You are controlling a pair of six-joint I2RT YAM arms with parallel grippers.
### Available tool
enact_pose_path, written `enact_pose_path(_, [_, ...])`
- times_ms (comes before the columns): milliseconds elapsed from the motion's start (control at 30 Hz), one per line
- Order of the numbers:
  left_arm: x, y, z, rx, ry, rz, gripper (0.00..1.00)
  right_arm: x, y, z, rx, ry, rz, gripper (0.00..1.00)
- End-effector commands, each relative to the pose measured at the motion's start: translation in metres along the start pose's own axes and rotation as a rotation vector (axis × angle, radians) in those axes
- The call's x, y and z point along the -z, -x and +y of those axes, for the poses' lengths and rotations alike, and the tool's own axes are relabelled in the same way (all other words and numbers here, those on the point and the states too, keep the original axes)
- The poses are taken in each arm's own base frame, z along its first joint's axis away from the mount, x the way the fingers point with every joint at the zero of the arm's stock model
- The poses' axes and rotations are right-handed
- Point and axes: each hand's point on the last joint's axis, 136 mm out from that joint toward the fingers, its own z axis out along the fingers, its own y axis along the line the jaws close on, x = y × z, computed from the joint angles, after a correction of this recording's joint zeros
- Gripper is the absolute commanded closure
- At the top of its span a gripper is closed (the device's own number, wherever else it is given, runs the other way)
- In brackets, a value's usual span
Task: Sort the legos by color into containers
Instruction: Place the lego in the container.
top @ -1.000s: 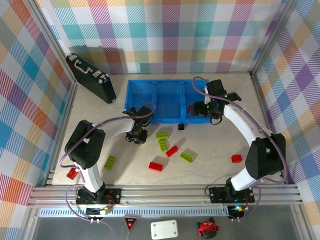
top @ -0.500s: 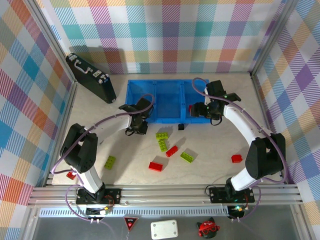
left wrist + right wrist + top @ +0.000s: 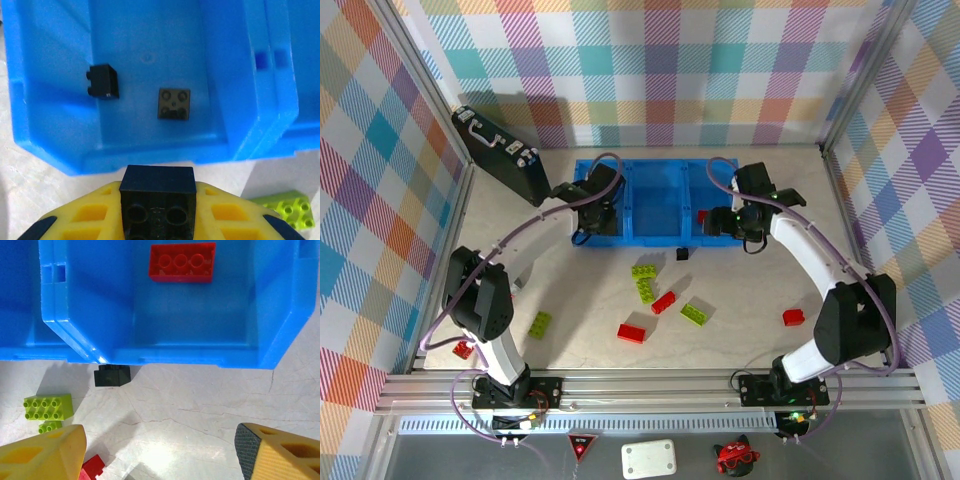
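1. Left claw [image 3: 157, 225] is clamped on a black brick [image 3: 157, 186]. It hangs at the near wall of the blue bin [image 3: 55, 150], at the left compartment.
2. The left compartment holds two loose black bricks, set apart from each other: one towards the left wall [image 3: 103, 81], one mid-floor [image 3: 174, 104].
3. A lime brick [image 3: 286, 205] lies on the worktop [image 3: 30, 200], just outside the bin's near wall and to the right of the left claw.
4. Right claw [image 3: 160, 457] has its fingers spread wide with nothing between them. It sits over the worktop just in front of the right compartment.
5. The right compartment holds one red brick [image 3: 182, 262], away from the far wall.
6. A stray black piece [image 3: 112, 375] sits on the worktop against the bin's near wall, below the divider. It is the closest clutter to the right claw.
7. Loose mid-worktop, top view:
   - second lime brick [image 3: 646, 290]
   - small red brick [image 3: 663, 302]
   - third lime brick [image 3: 695, 313]
   - long red brick [image 3: 631, 333]
8. Outliers:
   - left lime brick [image 3: 540, 324]
   - red piece by the left arm base [image 3: 466, 347]
   - red piece beside the right arm [image 3: 793, 317]
9. A black briefcase [image 3: 502, 155] leans at the far left, apart from the bin.
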Motion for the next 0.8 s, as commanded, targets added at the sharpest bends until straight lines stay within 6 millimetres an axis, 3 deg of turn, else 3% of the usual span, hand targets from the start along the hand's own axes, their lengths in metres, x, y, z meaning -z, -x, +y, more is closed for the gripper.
enact_pose_path(0, [-0.015, 0.005, 0.002, 0.035, -0.007, 0.048, 0.95, 0.005, -0.01, -0.003, 0.007, -0.015, 0.012, 0.21])
enact_pose_path(433, [-0.065, 0.044, 0.013, 0.101, 0.058, 0.045, 0.94, 0.005, -0.021, -0.007, -0.001, -0.02, 0.025, 0.21])
enact_pose_path(767, [-0.111, 0.05, 0.02, 0.127, 0.092, 0.086, 0.93, 0.008, -0.016, -0.003, 0.005, -0.01, 0.017, 0.21])
